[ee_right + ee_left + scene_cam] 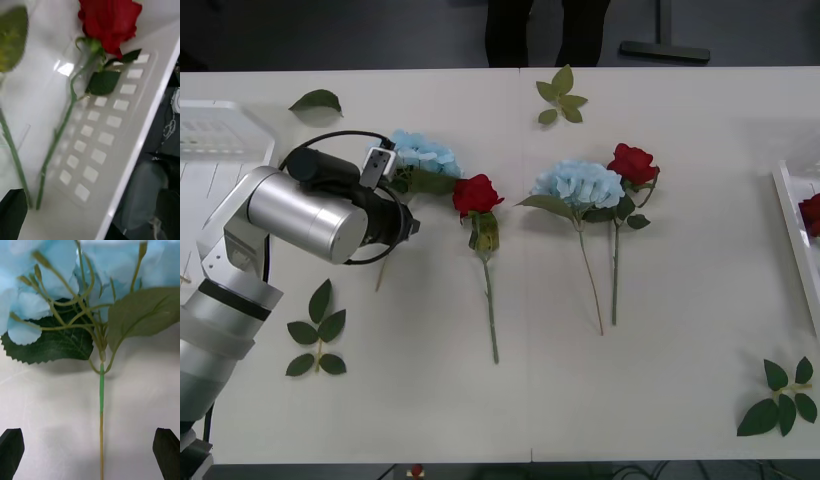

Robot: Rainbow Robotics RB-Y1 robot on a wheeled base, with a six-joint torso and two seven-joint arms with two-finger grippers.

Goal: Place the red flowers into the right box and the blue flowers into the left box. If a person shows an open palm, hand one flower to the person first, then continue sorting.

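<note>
White bench ahead: your left gripper (pixel 90 455) hovers with jaws released astride the blue flower's stem (pixel 101 397), lined up to clench. Your right gripper (pixel 15 213) hangs over the right box (pixel 150 123) holding a red flower (pixel 108 22); I cannot tell its jaws.

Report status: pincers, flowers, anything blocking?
Left pincer open, straddling blue flower stem on table. Right pincer over right box, one red rose inside. No obstruction seen.

left arm (pixel 310 215) hides stem of nearest blue flower (pixel 423 153) | right box (pixel 792 215) cut by edge, rose inside (pixel 811 213) partly seen | person (pixel 545 30) beyond tabletop (pixel 680 330): legs only
</note>
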